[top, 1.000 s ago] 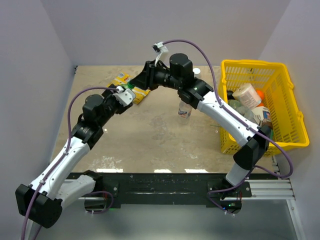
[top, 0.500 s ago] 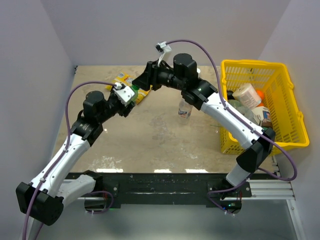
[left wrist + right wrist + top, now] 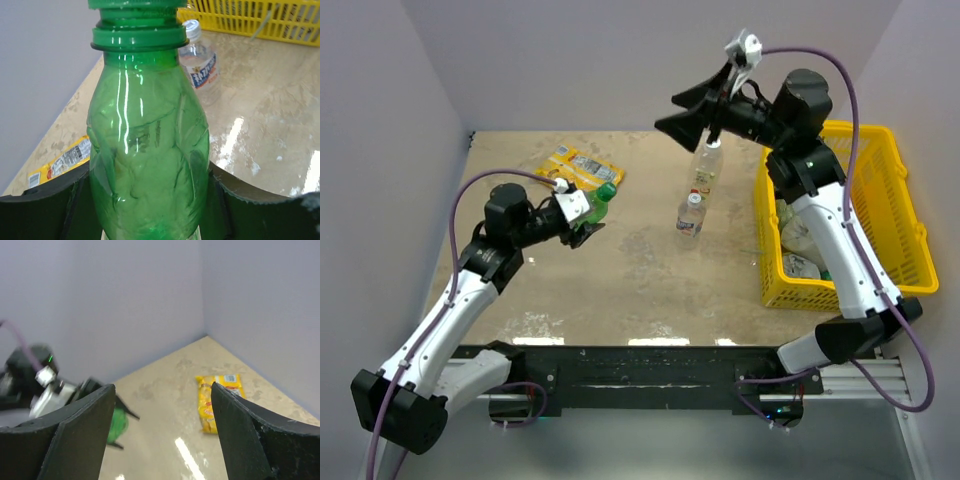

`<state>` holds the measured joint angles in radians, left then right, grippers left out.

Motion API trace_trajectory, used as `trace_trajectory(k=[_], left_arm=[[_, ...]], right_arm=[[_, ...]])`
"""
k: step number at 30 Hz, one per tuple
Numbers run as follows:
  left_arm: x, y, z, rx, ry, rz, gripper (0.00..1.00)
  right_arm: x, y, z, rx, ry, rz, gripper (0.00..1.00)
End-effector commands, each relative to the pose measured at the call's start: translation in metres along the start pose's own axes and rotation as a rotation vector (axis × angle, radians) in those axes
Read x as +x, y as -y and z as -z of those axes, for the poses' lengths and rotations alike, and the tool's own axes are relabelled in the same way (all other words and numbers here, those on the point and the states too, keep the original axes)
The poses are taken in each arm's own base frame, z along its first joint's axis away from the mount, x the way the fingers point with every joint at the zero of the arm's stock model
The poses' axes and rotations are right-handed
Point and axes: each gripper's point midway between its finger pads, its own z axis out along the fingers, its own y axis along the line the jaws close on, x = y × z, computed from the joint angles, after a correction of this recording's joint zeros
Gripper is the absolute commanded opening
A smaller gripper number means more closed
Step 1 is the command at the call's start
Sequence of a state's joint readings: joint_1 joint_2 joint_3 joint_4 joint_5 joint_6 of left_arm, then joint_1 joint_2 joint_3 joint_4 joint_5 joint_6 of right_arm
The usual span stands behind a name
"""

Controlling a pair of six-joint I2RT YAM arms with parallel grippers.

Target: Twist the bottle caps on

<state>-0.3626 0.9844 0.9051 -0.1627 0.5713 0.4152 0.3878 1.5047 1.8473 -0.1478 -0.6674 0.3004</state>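
The speckled beige desk (image 3: 620,280) lay well below the right end effector (image 3: 667,113), whose jaws stood apart and empty. The yellow plastic basket (image 3: 880,150) sat below and to its right, under that arm, so a low swing might have clipped the rim. The tall clear plastic bottle (image 3: 706,168) stood almost directly beneath it, with the shorter clear labelled bottle (image 3: 691,214) just beyond; a careless descent could have toppled either. The left end effector (image 3: 149,172) was clamped on the green plastic bottle (image 3: 145,115), which leaned; a slack grip could have let it spin during capping. Its dark green screw cap (image 3: 135,3) showed in full only from a distance, so seating was unclear and cross-threading possible.
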Motion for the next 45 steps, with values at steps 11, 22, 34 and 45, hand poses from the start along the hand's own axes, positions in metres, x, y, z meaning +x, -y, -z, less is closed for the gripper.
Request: trace_trajectory(k=[11,22,34,45], left_arm=[[-0.026,0.028,-0.003,0.341,0.024,-0.227,0.00],[-0.027,0.022,-0.008,0.369,-0.016,-0.301,0.00],[-0.027,0.027,-0.006,0.385,-0.025,-0.342,0.00],[-0.030,0.026,-0.007,0.377,-0.017,-0.345,0.00]], right_arm=[[0.126,-0.079,0.057,-0.555,-0.313,0.883,0.71],[0.118,-0.095,0.032,-0.559,-0.280,0.951,0.70],[0.134,-0.109,0.029,-0.660,-0.310,1.033,0.63],[0.143,-0.119,0.027,-0.689,-0.323,1.085,0.56]])
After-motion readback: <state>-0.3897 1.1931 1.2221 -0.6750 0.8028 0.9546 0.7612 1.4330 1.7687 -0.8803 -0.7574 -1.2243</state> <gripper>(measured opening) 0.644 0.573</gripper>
